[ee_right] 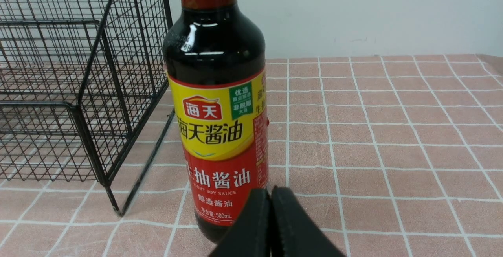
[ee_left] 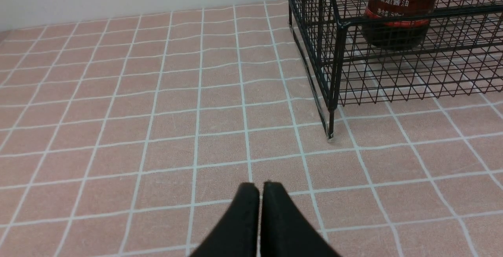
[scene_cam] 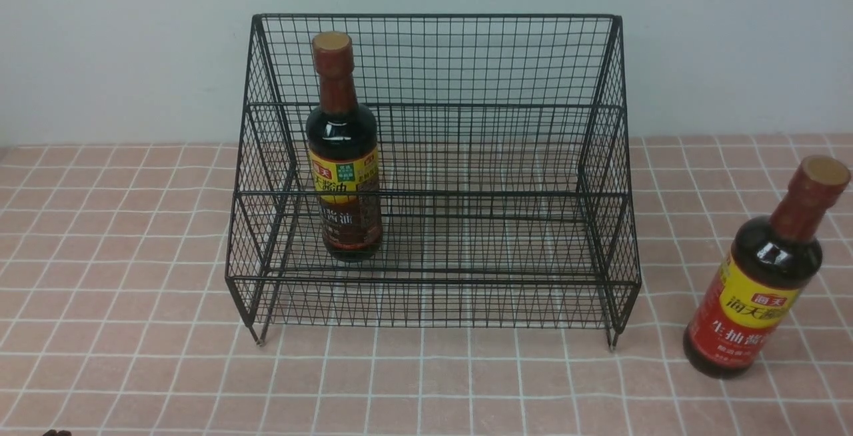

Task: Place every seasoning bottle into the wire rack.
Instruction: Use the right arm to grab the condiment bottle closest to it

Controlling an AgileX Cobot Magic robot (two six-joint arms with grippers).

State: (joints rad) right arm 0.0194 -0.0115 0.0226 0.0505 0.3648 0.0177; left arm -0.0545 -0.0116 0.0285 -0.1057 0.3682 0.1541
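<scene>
The black wire rack (scene_cam: 433, 16) stands at the middle back of the table. A dark seasoning bottle with a yellow-and-brown label (scene_cam: 343, 176) stands upright on its lower tier, at the left. A second seasoning bottle with a yellow-and-red label (scene_cam: 760, 289) stands on the table right of the rack. My right gripper (ee_right: 270, 190) is shut and empty, just in front of that bottle (ee_right: 220, 131) without touching it. My left gripper (ee_left: 261, 185) is shut and empty over the tiles, short of the rack's front left foot (ee_left: 331, 135). Neither gripper shows in the front view.
The table is covered with a pink tiled cloth (scene_cam: 133, 289). A pale wall (scene_cam: 120, 43) rises right behind the rack. The rack's right side (ee_right: 98, 92) stands close beside the bottle on the table.
</scene>
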